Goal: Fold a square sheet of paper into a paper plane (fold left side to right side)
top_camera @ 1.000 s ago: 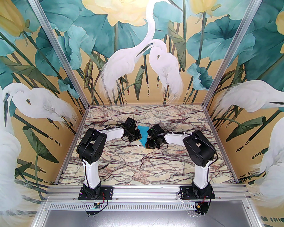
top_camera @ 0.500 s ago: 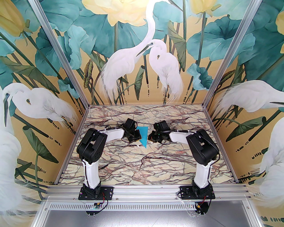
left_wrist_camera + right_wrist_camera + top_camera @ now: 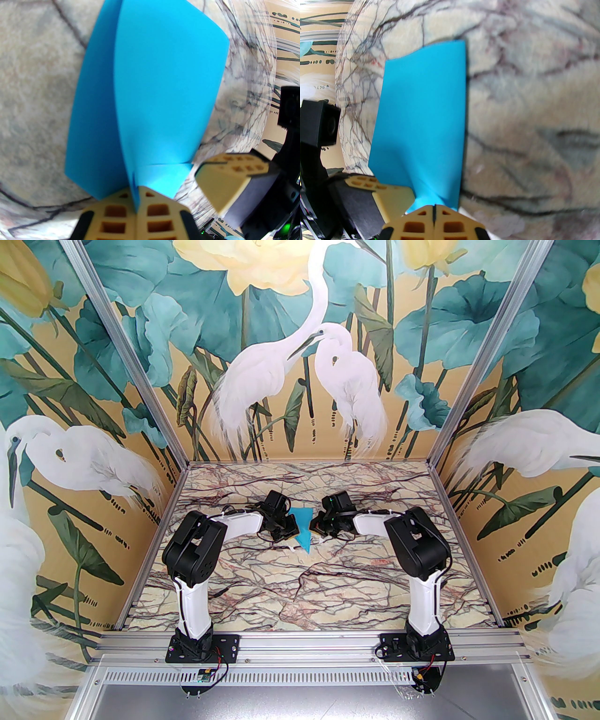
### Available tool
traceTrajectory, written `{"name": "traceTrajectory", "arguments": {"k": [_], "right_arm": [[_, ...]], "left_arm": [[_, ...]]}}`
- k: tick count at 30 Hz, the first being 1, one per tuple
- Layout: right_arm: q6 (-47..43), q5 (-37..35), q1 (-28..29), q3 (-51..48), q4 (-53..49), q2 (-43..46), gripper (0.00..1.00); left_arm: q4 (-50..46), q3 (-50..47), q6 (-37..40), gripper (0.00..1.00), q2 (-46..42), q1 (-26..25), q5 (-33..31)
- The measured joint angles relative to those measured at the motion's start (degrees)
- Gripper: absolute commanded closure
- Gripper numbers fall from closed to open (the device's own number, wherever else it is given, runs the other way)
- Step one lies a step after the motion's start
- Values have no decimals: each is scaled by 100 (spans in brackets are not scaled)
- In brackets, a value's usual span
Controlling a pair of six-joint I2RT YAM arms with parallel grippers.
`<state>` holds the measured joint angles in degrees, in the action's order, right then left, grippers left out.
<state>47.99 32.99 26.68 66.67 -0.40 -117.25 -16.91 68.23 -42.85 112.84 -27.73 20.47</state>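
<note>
Top view. Paper is mid-table, between the two grippers. It shows as a cyan wedge, broad end far, point toward the arm bases. Left gripper meets its left edge, right gripper its right edge. Both wrists are low and turned in toward each other. Jaw state is not readable from here. Cannot tell whether the paper's point rests on the table.

Left wrist. Left gripper is fully closed, tan fingers together, the near edge of the paper pinched in the seam. From the pinch the sheet runs away in two layers: a lower one to the left and an upper one bowed to the right, meeting along a crease that starts at the fingertips. A short straight fold line crosses the upper layer just above the fingers. One tan finger of the right gripper lies lower right, its tip just beside the paper's near right corner. Table beneath is blurred.

Right wrist. Right gripper is also fully closed. The paper narrows and twists under its fingertips, with none in the seam between them, so it is not held there. Beyond the twist the sheet widens into a tall strip with a straight right edge and a wavy far edge. A finger of the left gripper sits just beside the fingertips, lower left.
</note>
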Motion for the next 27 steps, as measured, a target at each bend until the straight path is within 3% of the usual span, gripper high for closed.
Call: {"name": "traceTrajectory", "arguments": {"k": [12, 27], "right_arm": [[-129, 26, -11, 37, -59, -155, 100], [-317, -20, -11, 131, -278, -157, 100]], "left_arm": [[-2, 2, 0, 97, 0, 0, 0], [-13, 68, 28, 65, -42, -4, -28]]}}
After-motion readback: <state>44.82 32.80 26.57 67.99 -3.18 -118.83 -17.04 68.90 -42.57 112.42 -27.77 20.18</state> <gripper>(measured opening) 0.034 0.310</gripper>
